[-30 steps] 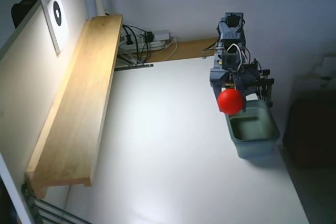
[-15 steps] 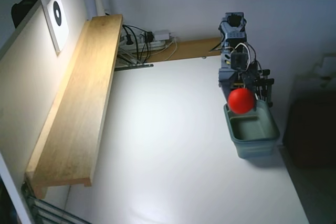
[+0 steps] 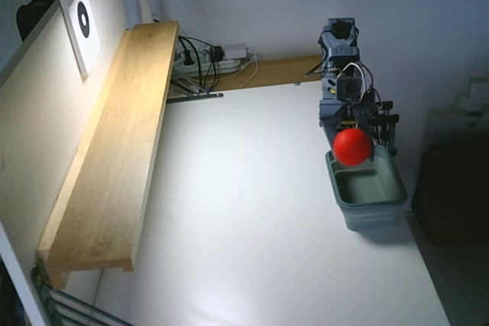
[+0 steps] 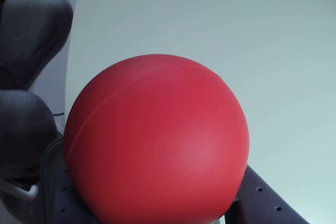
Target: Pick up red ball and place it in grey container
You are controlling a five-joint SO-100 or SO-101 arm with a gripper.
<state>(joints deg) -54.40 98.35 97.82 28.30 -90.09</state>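
Over the last second the arm has carried the red ball [image 3: 353, 146] sideways toward the right edge of the table [image 3: 252, 227], from a spot overlapping the grey container's left rim to one overlapping the tub's back-left rim in the fixed view. In the last half second it has hardly shifted at all, which suggests the transport is nearly finished and the arm is settling over the drop point.

The ball appears to hang above the container's back corner rather than over the middle of the opening. Since this view cannot show height well, I cannot say how far it is above the rim. A little more travel toward the tub's centre would probably make the release safer.

The jaws are closed on the ball. In the wrist view the ball [image 4: 156, 142] fills most of the picture, seated against dark finger parts at the lower left and lower right, touching both. Beyond it, bare white table shows, with large grey shapes off its left edge and dark objects at the top corners; the container is out of that view.
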